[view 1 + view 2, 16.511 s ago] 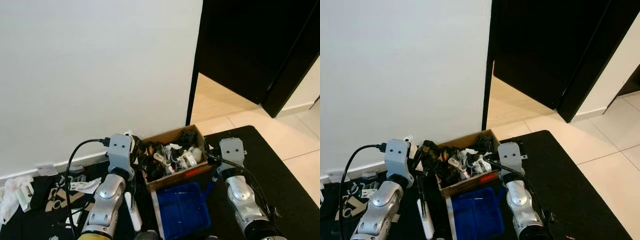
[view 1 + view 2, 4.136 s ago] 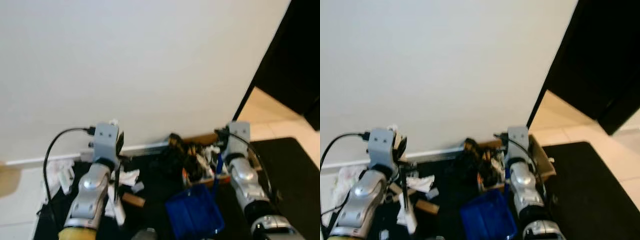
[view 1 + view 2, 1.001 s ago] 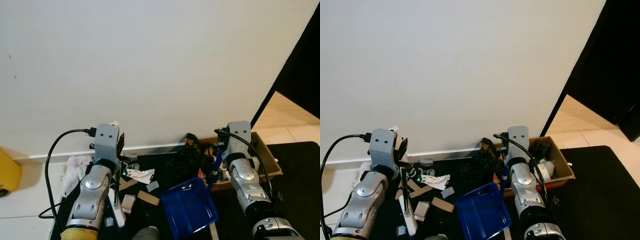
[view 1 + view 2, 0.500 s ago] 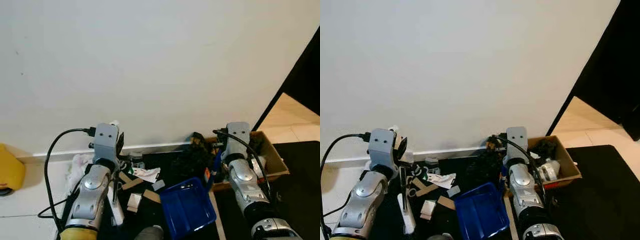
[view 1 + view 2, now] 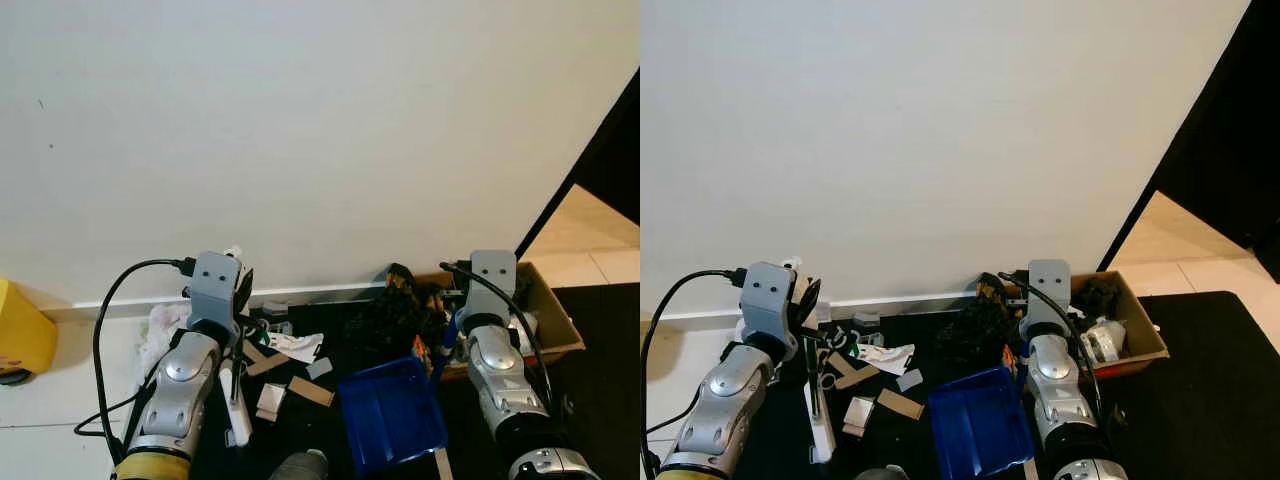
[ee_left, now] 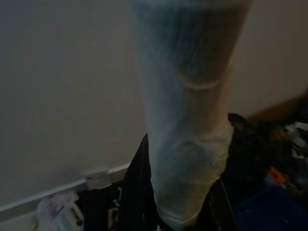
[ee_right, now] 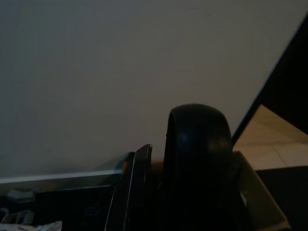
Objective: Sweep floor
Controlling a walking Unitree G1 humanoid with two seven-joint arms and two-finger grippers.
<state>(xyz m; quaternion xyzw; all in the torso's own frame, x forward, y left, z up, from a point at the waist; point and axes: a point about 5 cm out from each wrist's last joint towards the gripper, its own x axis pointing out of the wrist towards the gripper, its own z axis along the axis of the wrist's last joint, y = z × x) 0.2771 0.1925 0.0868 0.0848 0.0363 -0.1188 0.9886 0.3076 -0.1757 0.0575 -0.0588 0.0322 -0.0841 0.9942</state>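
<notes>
Debris (image 5: 290, 372), cardboard scraps and crumpled paper, lies on the black mat to the left of my blue dustpan (image 5: 391, 425); I judge it light, easily scattered. My left gripper (image 5: 236, 345) clamps the white brush handle (image 5: 237, 415), my right gripper (image 5: 447, 335) clamps the dustpan's handle.

White wall (image 5: 300, 130), cardboard box (image 5: 545, 320) of clutter, yellow object (image 5: 20, 335), open dark doorway (image 5: 610, 160)
</notes>
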